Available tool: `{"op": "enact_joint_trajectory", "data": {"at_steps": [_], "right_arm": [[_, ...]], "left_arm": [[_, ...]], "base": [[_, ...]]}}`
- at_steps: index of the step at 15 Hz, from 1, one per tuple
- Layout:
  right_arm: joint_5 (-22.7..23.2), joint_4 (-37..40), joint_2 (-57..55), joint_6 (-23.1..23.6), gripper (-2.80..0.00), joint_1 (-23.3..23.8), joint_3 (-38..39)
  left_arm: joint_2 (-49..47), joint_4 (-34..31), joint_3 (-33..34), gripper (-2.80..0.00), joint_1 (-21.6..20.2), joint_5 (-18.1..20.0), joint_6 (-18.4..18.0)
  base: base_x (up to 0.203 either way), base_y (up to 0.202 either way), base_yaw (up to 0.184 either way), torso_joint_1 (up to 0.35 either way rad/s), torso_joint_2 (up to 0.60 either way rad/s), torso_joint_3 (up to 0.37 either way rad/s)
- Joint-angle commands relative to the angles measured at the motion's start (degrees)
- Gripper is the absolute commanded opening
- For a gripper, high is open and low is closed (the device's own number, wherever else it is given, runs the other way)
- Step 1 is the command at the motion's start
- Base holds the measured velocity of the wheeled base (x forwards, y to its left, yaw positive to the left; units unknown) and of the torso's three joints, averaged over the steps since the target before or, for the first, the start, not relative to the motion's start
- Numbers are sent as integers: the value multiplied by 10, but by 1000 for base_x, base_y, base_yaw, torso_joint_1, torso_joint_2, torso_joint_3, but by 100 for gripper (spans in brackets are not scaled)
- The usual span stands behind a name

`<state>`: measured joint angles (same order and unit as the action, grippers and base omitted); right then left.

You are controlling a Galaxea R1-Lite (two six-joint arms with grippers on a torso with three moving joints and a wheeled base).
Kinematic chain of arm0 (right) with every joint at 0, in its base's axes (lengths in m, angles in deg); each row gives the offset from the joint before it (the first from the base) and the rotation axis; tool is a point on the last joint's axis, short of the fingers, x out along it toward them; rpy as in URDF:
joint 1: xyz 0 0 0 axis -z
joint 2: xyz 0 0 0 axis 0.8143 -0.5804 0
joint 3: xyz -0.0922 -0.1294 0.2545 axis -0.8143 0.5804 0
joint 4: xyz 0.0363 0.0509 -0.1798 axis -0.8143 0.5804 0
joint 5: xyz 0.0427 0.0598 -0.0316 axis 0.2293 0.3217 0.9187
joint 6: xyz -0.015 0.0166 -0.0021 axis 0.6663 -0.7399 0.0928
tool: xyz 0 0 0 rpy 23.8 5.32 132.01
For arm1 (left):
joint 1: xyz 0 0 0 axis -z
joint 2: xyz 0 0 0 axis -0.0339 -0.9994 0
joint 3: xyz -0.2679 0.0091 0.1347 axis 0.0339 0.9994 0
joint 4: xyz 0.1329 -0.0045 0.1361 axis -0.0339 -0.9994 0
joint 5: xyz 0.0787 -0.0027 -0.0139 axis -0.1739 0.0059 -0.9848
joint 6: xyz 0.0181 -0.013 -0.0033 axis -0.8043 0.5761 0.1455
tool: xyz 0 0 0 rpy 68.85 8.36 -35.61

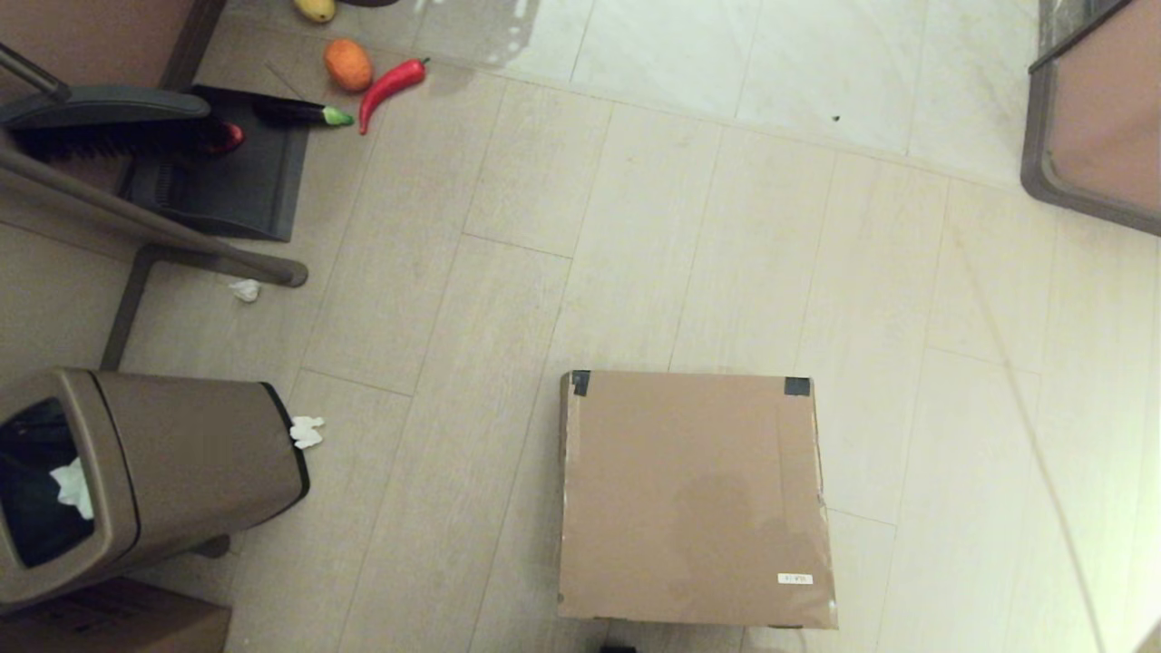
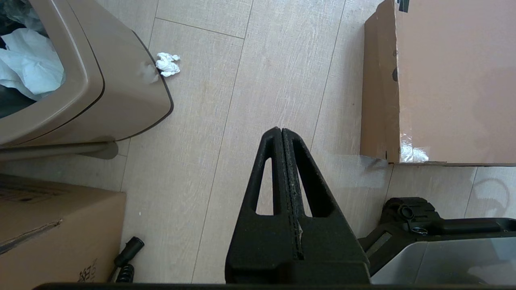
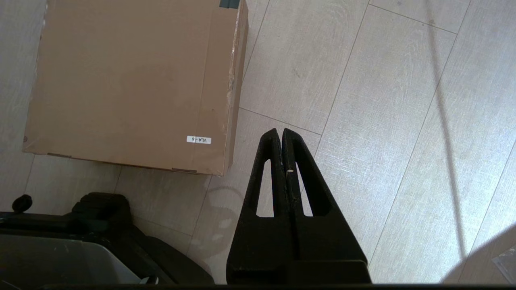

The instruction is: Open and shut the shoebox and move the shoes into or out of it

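the big flat brown cardboard shoebox [image 1: 694,499] sits on the pale wood-look floor [image 1: 508,299], at about 5 o'clock in the head view. its lid is down flat, with black tape [image 1: 797,385] on the two far corners, so i think the far edge is the hinge and the near edge is the one to lift. the shoes are not in sight; they may be inside. a small white label [image 3: 199,139] near the front corner reads something like "vla-6".

the left pincer [image 2: 281,133] hangs over bare floor, with the box at its 2 o'clock, clenched tight on nothing. the right pincer [image 3: 279,133] hangs on the other side, with the box at its 10 o'clock, also clenched and empty. both look parked, so the job has not begun.

a brown plastic trash bin [image 1: 181,462] with white paper in it stands at 8 o'clock.
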<state>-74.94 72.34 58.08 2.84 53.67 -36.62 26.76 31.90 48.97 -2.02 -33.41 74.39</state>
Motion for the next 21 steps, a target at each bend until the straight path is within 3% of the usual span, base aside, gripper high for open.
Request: {"op": "enact_joint_trajectory", "data": {"at_steps": [1,21], "right_arm": [[0,0,0,0,-280,0,0],[0,0,0,0,-280,0,0]], "left_arm": [[0,0,0,-280,0,0,0],[0,0,0,-280,0,0,0]], "base": [[0,0,0,0,0,0],[0,0,0,0,0,0]]}}
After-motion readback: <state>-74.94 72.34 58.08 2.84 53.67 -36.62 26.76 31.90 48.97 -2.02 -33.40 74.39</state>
